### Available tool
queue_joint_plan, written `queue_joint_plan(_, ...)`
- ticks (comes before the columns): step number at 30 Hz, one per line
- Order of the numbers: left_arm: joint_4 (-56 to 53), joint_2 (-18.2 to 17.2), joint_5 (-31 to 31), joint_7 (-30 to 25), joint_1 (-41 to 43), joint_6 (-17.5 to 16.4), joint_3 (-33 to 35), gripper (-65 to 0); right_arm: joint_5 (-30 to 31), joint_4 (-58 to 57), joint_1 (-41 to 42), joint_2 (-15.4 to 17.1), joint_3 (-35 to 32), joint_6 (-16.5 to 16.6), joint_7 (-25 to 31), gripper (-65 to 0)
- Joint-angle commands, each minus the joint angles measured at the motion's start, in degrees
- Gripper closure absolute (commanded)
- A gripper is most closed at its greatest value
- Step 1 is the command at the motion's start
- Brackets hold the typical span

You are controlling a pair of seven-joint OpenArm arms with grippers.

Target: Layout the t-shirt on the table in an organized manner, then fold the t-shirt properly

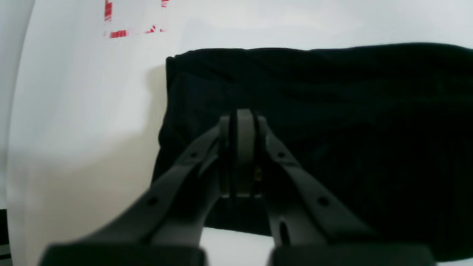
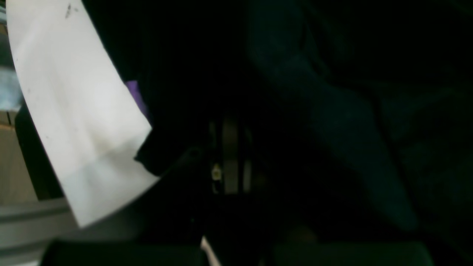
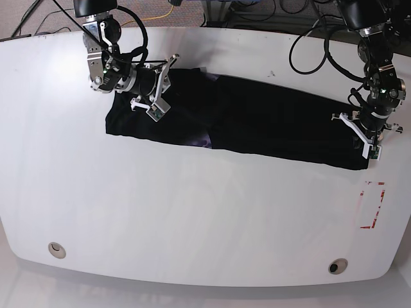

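The black t-shirt lies as a long wrinkled band across the far half of the white table. My left gripper sits at the band's right end. In the left wrist view its fingers are pressed together with the tips above the cloth, near its edge. My right gripper is at the band's left part. In the right wrist view it is shut and buried in dark folds, with a purple patch beside the bare table.
A red rectangular outline mark lies on the table just in front of the left gripper, and is also seen as a mark. Two small round holes sit near the front edge. Cables trail at the back.
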Motion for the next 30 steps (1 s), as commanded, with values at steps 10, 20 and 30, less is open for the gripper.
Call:
queue_joint_plan(10, 1.21, -1.17, -0.37, -1.36, -0.71, 0.07, -0.29, 0.0, -3.26, -4.66, 1.83, 10.12, 0.51, -1.69, 0.8, -0.5)
queue_joint_plan(20, 1.21, -0.99, -0.37, -1.36, -0.71, 0.07, -0.03, 0.0, -3.17, -4.75, 1.39, 12.5, 0.51, -1.69, 0.71, -0.5)
queue_joint_plan(30, 1.21, -0.99, -0.63, -1.28, -0.79, -0.02, 0.06, 0.0, -3.61, -4.84, 0.16, 12.5, 0.6, -1.69, 0.89, -0.3)
